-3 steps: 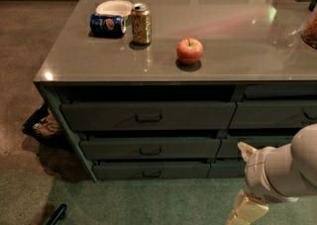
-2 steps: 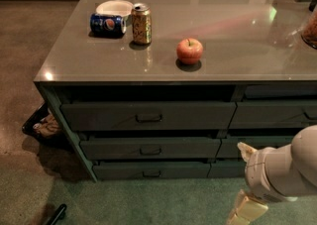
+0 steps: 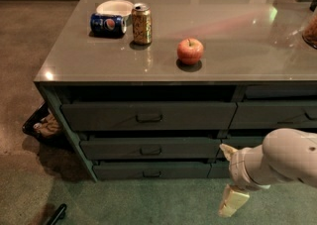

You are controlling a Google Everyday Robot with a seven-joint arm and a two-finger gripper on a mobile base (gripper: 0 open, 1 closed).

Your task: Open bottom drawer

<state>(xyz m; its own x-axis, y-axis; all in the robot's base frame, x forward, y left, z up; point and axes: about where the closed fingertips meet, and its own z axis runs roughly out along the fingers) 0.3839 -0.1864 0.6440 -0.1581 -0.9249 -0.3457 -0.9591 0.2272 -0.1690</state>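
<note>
1. Grey-green, the bottom drawer (image 3: pixel 119 170) sits lowest in the left stack under the worktop (image 3: pixel 237 65). It looks shut, and its centre pull (image 3: pixel 151 173) is untouched.
2. My end effector has moved down and to the left over the last second: it hangs low and to the right of the drawer, apart from it.
3. Its pale fingers (image 3: pixel 233 203) stand spread, holding nothing.
4. I judge the task just started; the end effector still needs to travel left to the pull.
</note>
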